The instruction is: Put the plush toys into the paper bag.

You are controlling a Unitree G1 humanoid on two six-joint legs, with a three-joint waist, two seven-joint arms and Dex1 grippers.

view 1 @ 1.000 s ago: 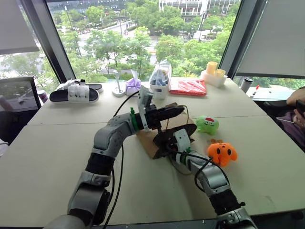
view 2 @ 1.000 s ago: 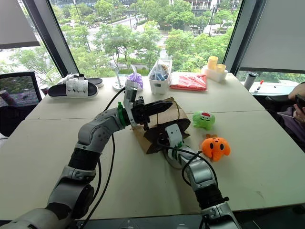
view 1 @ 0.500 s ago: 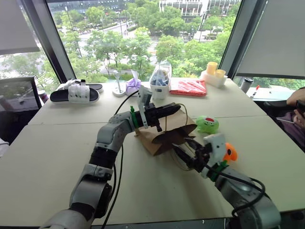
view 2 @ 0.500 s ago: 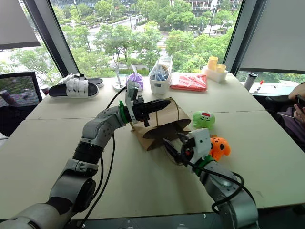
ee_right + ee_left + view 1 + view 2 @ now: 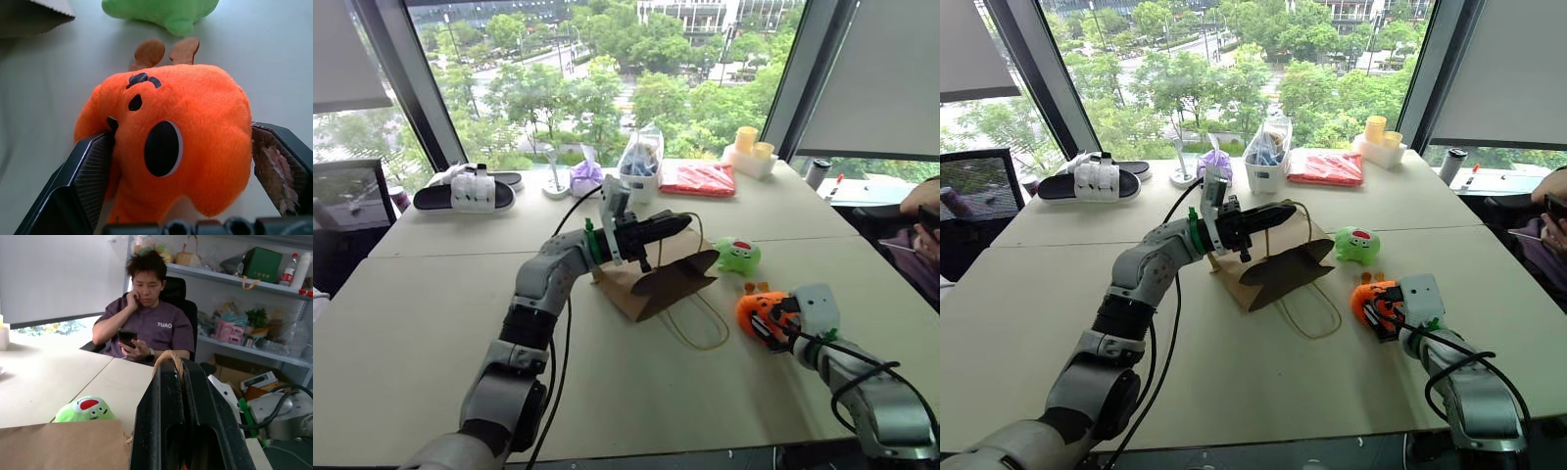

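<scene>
The brown paper bag (image 5: 656,279) lies on its side mid-table, its dark mouth facing right. My left gripper (image 5: 680,223) is shut on the bag's upper cord handle (image 5: 168,356) and holds that edge up. To the right, the orange plush toy (image 5: 186,142) rests on the table between the spread fingers of my right gripper (image 5: 182,134). That gripper is open: one pad (image 5: 93,166) touches the toy's side, the other stands just clear of it. The green plush toy (image 5: 737,256) with its red patch sits just beyond the orange one, near the bag's mouth.
The bag's second cord handle (image 5: 697,321) loops loose on the table. Along the window edge stand a slipper (image 5: 465,193), a purple cloth bundle (image 5: 585,175), a white bin (image 5: 641,166), a red packet (image 5: 700,179) and yellow cups (image 5: 751,147). A seated person (image 5: 146,323) is at the table's right end.
My right gripper has pulled away from the bag's mouth, swung right to the orange toy and opened around it. The left gripper still holds the handle in the same place.
</scene>
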